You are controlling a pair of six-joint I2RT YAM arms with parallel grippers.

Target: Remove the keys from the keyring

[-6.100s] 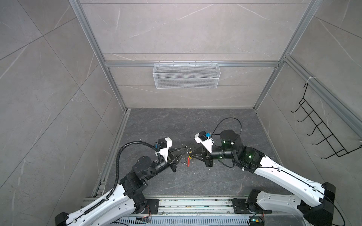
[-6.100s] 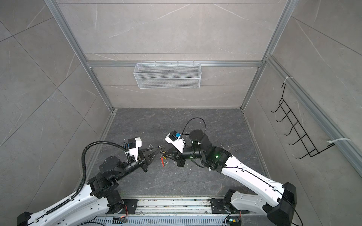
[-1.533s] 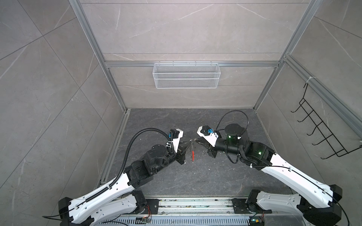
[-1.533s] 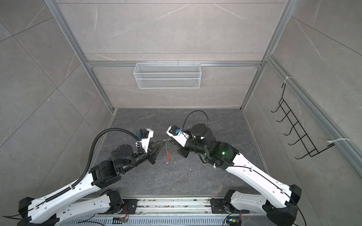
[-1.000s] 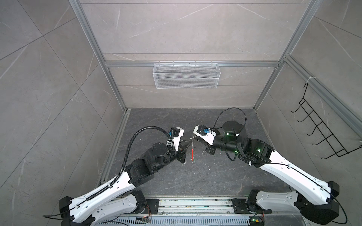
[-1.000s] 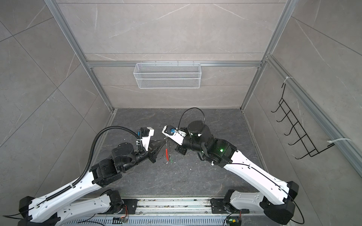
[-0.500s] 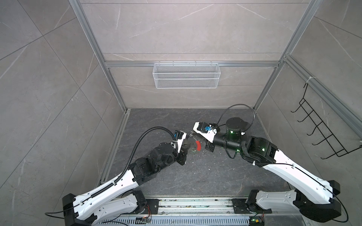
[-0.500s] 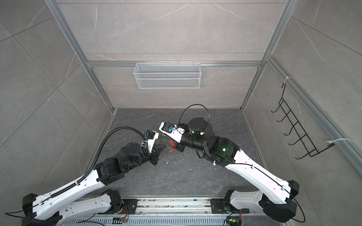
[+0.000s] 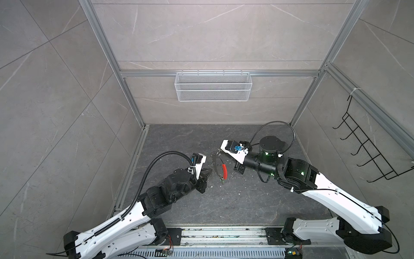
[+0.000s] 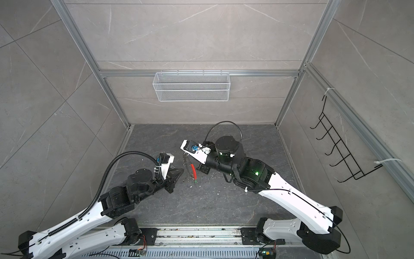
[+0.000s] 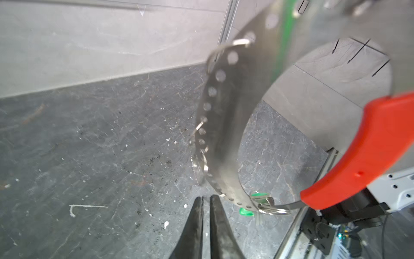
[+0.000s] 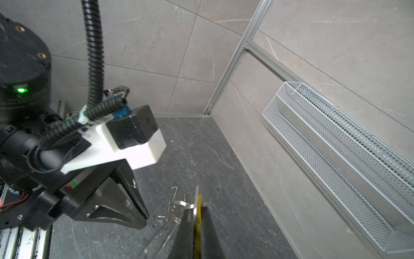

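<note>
The right gripper (image 12: 197, 210) is clamped tight on the yellow-headed key (image 12: 199, 201), whose blade stands out just past the fingertips with a small split ring (image 12: 179, 208) beside it. The keyring (image 9: 216, 164) hangs from this grip in the air over the middle of the dark stone floor (image 9: 224, 208), between the two arms.

In both top views the loop's long axis runs from the right gripper's tip towards the near edge of the floor. Its red segment (image 9: 224, 171) lies on the side facing the right arm. The perforated grey band faces the left arm. The green-headed key (image 10: 195, 182) dangles at the loop's lowest end, on its own split ring (image 11: 273, 209).

The left gripper (image 11: 206, 197) points at the band from the left. Its fingers are parted by only a narrow slit and hold nothing. The tips are near the band but apart from it.

The floor around the loop is bare apart from pale specks. The side walls, the wire basket (image 9: 212, 89) on the back wall and the black hook rack (image 9: 367, 154) on the right wall all stand well away from the grippers.
</note>
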